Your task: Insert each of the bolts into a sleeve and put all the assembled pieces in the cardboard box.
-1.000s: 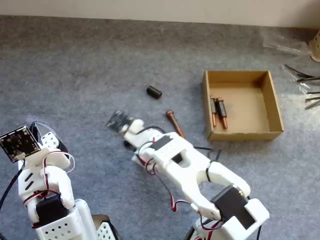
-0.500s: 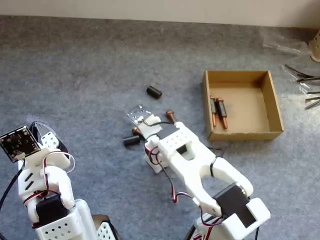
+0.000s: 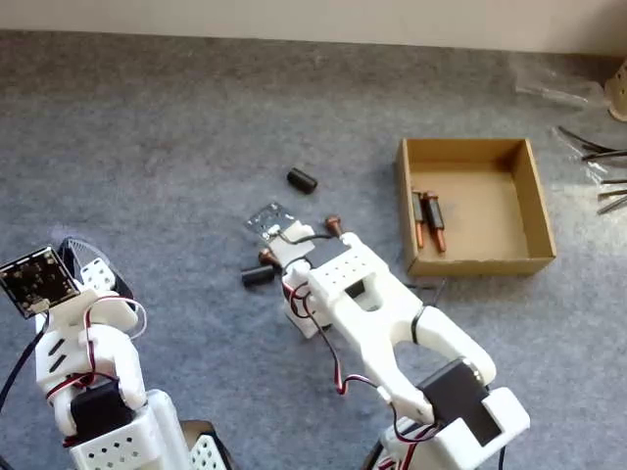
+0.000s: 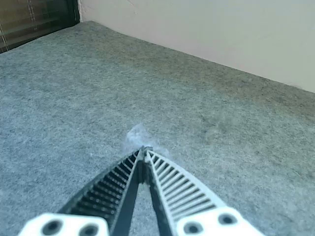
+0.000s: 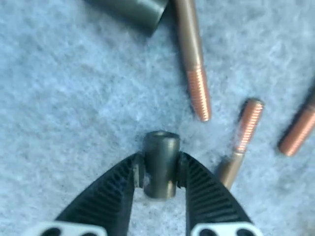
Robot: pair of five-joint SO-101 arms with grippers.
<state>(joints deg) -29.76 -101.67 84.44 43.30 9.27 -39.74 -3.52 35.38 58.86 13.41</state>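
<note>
Cardboard box (image 3: 470,264) is sitting on the grey tabletop (image 3: 147,127), off to the side of the right arm (image 3: 392,323). Two assembled pieces (image 3: 427,221) are lying side by side inside it, against the wall facing the loose parts. Your left arm (image 3: 88,372) is standing folded at the near corner, well apart from all of that. The left pincer (image 4: 143,153) is pressing its tips together on nothing, over bare tabletop.

Your right pincer (image 5: 160,169) is holding its ribbed fingers slightly open around a dark sleeve (image 5: 161,150), one end showing to the wrist camera. The right wrist view is giving you that plainly, while in the high view the arm is covering it. One bolt (image 5: 193,69) is lying just past that sleeve, beside a second sleeve (image 5: 133,7). Another bolt (image 5: 243,132) is lying just beside the pincer, and a third bolt (image 5: 295,132) is showing at the view's edge. The high view is giving you the box, plus a far sleeve (image 3: 302,180) lying alone beyond the pincer.
</note>
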